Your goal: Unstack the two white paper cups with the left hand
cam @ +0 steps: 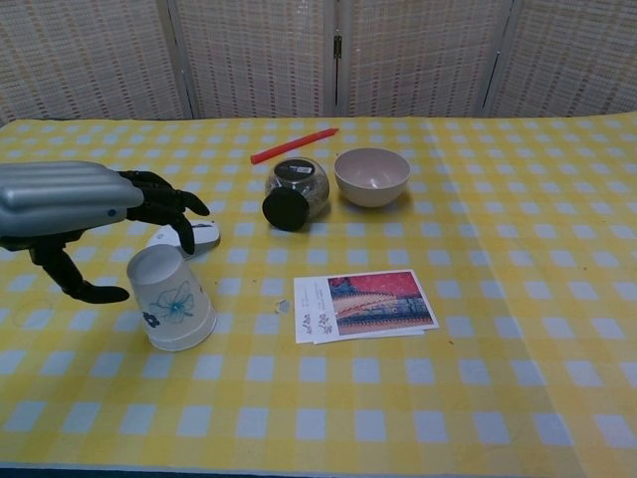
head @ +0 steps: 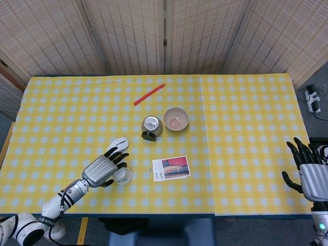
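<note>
We see the paper cup (cam: pixel 171 299) mouth-down on the counter (cam: pixel 518 299), just left of the photo cards (cam: pixel 366 306). Our left robot hand (cam: pixel 75 204) hovers above and left of the cup, fingers spread, holding nothing. Behind the cup lies a white computer mouse (cam: pixel 189 237); farther back right, a tipped jar (cam: pixel 295 193), bowl (cam: pixel 371 176) and red pen (cam: pixel 294 145). Our right robot hand (head: pixel 307 171) hangs open off the counter's right edge.
</note>
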Controlling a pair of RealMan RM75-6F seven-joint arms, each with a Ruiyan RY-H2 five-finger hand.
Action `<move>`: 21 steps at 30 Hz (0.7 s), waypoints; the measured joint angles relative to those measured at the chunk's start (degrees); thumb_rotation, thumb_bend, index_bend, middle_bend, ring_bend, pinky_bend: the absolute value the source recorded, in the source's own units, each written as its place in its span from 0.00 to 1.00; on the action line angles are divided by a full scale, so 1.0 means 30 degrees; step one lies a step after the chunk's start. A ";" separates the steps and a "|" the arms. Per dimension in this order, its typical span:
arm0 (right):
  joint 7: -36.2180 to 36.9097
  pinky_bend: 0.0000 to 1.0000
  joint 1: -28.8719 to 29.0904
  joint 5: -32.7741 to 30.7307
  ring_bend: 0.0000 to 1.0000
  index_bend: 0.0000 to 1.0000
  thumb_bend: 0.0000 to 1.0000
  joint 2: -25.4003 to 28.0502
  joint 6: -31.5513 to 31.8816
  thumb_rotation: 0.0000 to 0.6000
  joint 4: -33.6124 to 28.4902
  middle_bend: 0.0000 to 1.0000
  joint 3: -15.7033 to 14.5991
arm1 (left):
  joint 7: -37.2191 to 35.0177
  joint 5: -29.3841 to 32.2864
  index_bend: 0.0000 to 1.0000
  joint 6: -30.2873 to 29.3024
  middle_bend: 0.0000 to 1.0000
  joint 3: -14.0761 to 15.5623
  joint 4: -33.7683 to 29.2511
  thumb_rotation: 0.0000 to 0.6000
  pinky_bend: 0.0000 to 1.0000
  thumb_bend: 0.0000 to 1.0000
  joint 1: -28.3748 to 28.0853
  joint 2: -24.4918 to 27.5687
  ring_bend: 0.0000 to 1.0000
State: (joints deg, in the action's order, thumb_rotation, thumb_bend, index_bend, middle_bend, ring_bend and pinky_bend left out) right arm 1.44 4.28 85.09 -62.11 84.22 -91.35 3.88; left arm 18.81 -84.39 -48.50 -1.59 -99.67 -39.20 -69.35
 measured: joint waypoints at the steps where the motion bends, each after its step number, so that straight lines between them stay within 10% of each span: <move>1: 0.0032 0.00 -0.0009 -0.0014 0.09 0.00 0.39 -0.0006 -0.0007 1.00 0.0032 0.00 -0.0004 | 0.0011 0.0004 0.32 -0.0036 0.12 0.0011 0.0004 1.00 0.04 0.36 -0.0008 -0.0012 0.15; 21: 0.0308 0.00 -0.0039 -0.0099 0.09 0.00 0.39 -0.0057 -0.0111 1.00 0.0257 0.00 -0.0011 | -0.0054 0.0108 0.38 -0.0650 0.16 0.0169 0.0384 1.00 0.06 0.37 -0.0132 -0.0461 0.18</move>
State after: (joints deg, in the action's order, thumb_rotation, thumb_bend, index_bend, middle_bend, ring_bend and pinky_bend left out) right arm 2.37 4.16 84.79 -62.28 83.89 -90.58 3.85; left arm 18.65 -84.07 -50.44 -1.08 -98.51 -39.60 -70.74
